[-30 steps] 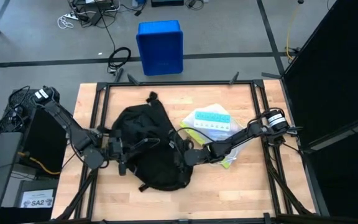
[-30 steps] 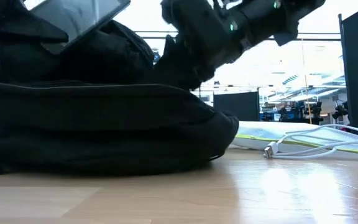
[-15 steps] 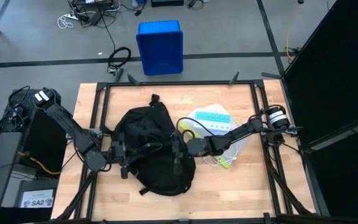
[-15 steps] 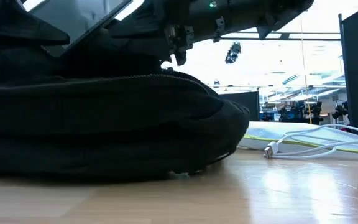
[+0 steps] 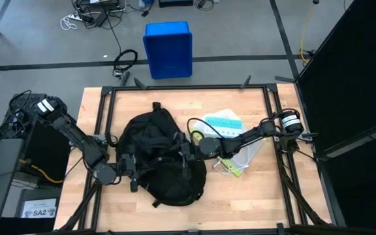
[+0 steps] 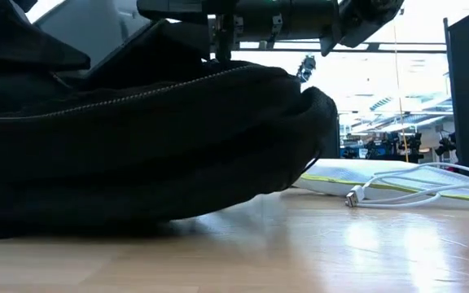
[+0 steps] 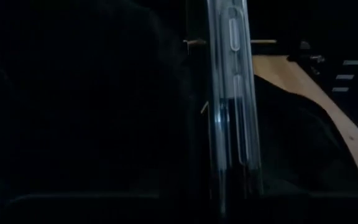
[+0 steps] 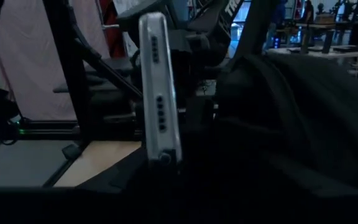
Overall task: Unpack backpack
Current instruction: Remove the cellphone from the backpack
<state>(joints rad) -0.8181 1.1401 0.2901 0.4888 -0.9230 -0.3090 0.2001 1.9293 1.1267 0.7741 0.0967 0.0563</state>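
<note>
The backpack [image 5: 162, 156] lies mid-table. The left gripper [image 5: 134, 176] clamps a clear-cased phone [image 7: 232, 106] at the bag's left side; if it slips, the phone drops back inside. The right gripper [image 5: 187, 155] sits on the bag's right edge, its fingers' state unclear; it may snag fabric, dragging the bag toward the pill organizer [image 5: 222, 125].

A blue bin [image 5: 168, 49] and cables [image 5: 125, 62] sit on grey floor [image 5: 240, 32] beyond the table.

This looks like a robot lab: a wooden table [image 5: 253, 189] in a metal frame, grey floor, loose cables [image 5: 124, 62], a blue bin [image 5: 168, 49].
</note>
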